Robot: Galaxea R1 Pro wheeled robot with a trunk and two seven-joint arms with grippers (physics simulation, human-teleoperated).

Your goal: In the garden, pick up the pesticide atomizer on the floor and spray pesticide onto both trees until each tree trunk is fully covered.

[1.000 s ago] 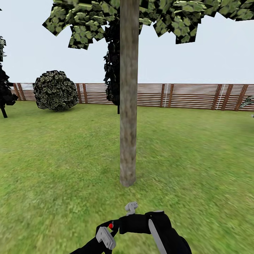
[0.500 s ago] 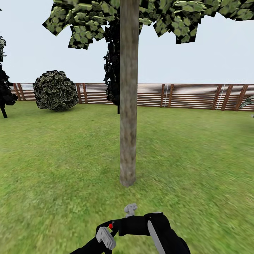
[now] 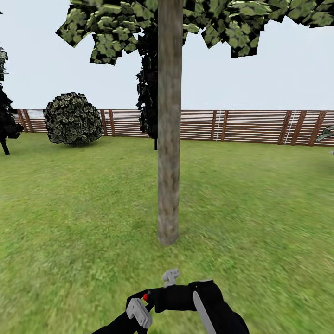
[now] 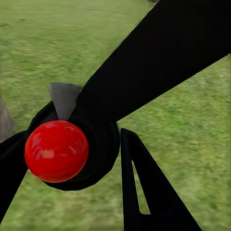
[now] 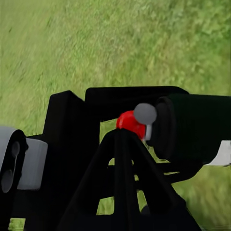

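Observation:
A thick grey-brown tree trunk [image 3: 169,139] rises straight ahead from the grass to a blocky green canopy [image 3: 208,23]. No white specks show on it. Low in the head view, just short of the trunk's base, sits the black pesticide atomizer [image 3: 149,297]. My left gripper [image 3: 143,304] [image 4: 72,159] is shut on the atomizer's round black body [image 4: 98,144], which carries a red knob [image 4: 57,151]. My right gripper [image 3: 160,297] [image 5: 123,133] has its fingers together, tips at that red knob [image 5: 128,122].
Lawn spreads all round the trunk to a brown slatted fence [image 3: 241,125] at the back. A round bush [image 3: 73,118] stands far left, a dark thin tree [image 3: 5,111] at the left edge and another dark tree [image 3: 147,93] behind the trunk.
My right arm has sunk a little and drifted slightly left in the head view. The trunk and garden look the same.

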